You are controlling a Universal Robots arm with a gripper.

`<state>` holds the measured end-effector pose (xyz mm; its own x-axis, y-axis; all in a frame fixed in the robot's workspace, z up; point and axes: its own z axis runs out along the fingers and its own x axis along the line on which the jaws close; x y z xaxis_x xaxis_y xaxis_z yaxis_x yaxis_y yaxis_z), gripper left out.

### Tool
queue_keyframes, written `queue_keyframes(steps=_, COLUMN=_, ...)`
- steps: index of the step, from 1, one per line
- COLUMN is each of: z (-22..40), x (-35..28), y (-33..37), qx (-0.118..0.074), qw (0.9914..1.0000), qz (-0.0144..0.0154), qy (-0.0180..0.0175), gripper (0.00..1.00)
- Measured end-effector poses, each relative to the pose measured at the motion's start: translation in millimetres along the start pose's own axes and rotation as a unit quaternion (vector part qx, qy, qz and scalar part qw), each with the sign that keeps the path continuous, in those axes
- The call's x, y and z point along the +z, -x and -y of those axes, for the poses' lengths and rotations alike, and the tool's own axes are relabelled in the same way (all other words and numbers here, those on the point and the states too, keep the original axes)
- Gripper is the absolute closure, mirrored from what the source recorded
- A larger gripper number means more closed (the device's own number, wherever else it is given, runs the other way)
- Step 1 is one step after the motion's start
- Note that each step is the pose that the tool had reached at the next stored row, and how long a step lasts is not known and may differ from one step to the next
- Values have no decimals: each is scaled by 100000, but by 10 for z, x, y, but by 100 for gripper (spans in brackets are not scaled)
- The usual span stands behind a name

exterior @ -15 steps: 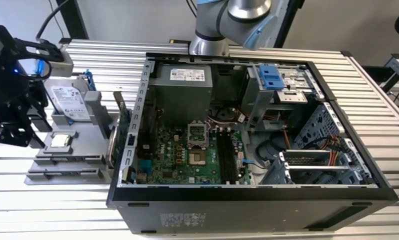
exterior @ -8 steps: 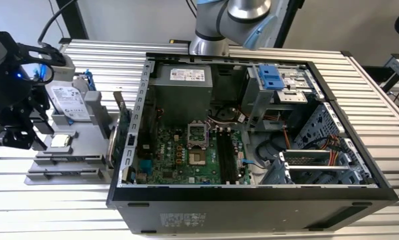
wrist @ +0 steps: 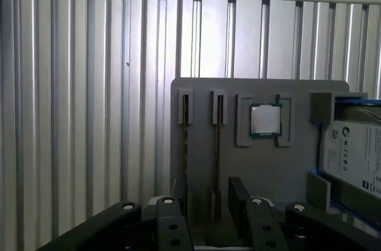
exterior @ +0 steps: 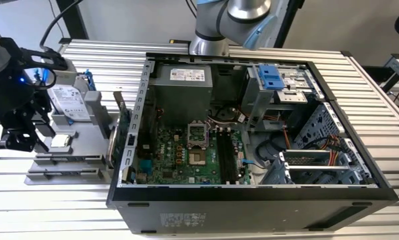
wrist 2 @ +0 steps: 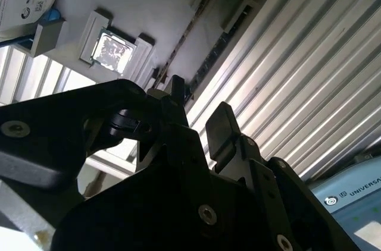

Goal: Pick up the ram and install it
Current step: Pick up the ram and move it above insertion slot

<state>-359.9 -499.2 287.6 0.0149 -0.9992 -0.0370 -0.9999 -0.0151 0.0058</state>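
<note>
The grey holder plate (wrist: 274, 173) is a flat, matt slab with raised lips and cut recesses, lying on the ribbed, shiny aluminium table (wrist: 89, 84). The ram (wrist: 218, 144) stands edge-on in one of the plate's two narrow slots, a thin, long dark strip; in the second wrist view it (wrist 2: 217, 49) runs as a slim line across the plate towards the fingers. A neighbouring stick (wrist: 184, 138) of the same shape fills the slot just beside it. The gripper (wrist: 207, 182) is black, blocky and bolted. Its two flat fingers (wrist: 238, 191) are spread apart over the plate's near edge, with the ram's line passing between them. Nothing is held, and whether a pad touches the stick cannot be told. On the plate, a square chip (wrist: 265, 120) with a glossy metal lid sits in a framed pocket beside the slots. Past that, a silver hard drive (wrist: 357, 156) rests in a blue bracket at the plate's far end. In the exterior view an upright green card (exterior: 121, 132) stands between the plate and the open black computer case (exterior: 253, 200), whose green motherboard (exterior: 186, 155) lies inside.
</note>
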Motion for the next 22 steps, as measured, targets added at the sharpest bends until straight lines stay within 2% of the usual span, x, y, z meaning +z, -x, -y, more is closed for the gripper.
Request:
queue_keyframes(steps=9, z=1, x=125, y=-19, qx=59, qw=100000, qz=5, qy=-4, gripper=0)
queue_keyframes(steps=22, z=17, x=294, y=-75, qx=1132, qw=99994, qz=7, qy=-42, gripper=0)
